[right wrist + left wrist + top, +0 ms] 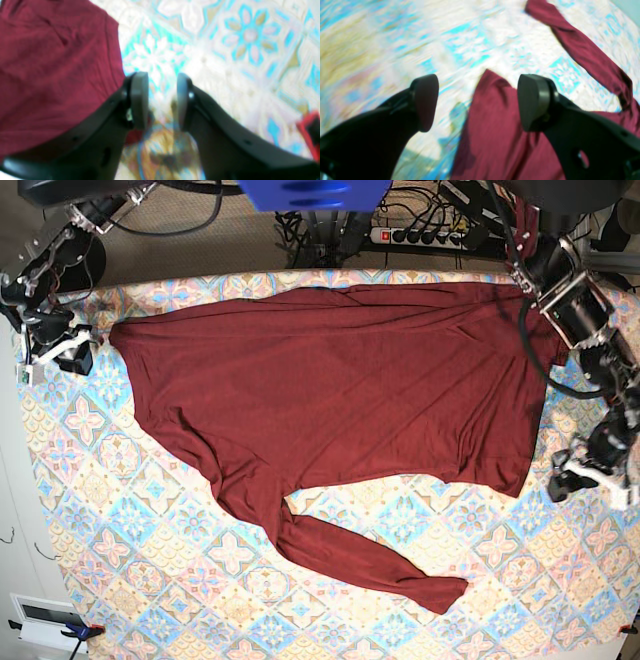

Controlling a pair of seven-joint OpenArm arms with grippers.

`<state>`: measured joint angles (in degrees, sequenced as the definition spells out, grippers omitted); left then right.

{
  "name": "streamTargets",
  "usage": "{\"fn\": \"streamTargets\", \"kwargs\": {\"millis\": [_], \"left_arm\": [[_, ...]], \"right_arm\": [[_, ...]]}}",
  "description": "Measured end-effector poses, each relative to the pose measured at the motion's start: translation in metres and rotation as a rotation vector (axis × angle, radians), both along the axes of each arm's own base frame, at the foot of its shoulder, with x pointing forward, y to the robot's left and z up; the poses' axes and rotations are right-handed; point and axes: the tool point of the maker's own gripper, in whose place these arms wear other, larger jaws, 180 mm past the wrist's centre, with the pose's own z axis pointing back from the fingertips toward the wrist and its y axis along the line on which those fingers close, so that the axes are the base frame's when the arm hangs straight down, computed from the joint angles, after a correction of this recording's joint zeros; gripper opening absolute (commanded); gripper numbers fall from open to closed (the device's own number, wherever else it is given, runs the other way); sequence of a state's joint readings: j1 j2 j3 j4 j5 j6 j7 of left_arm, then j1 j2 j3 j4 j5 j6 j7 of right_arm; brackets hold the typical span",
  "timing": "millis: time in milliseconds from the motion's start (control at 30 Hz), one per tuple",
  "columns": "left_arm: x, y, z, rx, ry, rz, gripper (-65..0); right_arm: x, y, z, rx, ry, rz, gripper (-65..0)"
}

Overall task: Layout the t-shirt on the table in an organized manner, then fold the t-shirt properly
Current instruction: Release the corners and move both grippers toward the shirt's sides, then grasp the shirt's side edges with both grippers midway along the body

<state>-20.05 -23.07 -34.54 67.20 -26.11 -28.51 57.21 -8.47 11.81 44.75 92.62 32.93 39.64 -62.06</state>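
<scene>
T-shirt (340,380): spread on table (150,580). Left gripper (477,102): released, hem beneath. Right gripper (162,100): parted, empty, shirt beside.

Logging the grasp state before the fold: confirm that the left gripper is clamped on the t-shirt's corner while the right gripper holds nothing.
Not right. In the left wrist view the left gripper is wide open above the t-shirt, clamped on nothing. The rest stands: the right gripper holds nothing, only the table showing between its pads.
</scene>
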Motion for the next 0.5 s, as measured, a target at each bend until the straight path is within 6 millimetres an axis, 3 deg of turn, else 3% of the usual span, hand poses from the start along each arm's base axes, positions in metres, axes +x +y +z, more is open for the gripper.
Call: {"fn": "streamTargets", "kwargs": {"millis": [100,233,333,500], "left_arm": [[0.012,-0.018,-0.024,0.003,0.033,-0.044,-16.6],[0.019,-0.039,-0.054,-0.025,0.092,-0.085,-16.6],[0.019,-0.038,-0.062,-0.05,0.089,-0.065,-16.6],[0.013,-0.034,-0.075,-0.065,0.094,-0.037,-16.6]], "right_arm": [[0.022,0.017,0.005,-0.002,-0.026,0.061,-46.1],[0.031,0.03,-0.003,-0.047,0.024,0.123,-46.1],[0.041,0.037,-0.001,-0.059,0.022,0.148,-46.1],[0.067,0.038,0.022,-0.067,-0.058,0.15,-46.0]]}}
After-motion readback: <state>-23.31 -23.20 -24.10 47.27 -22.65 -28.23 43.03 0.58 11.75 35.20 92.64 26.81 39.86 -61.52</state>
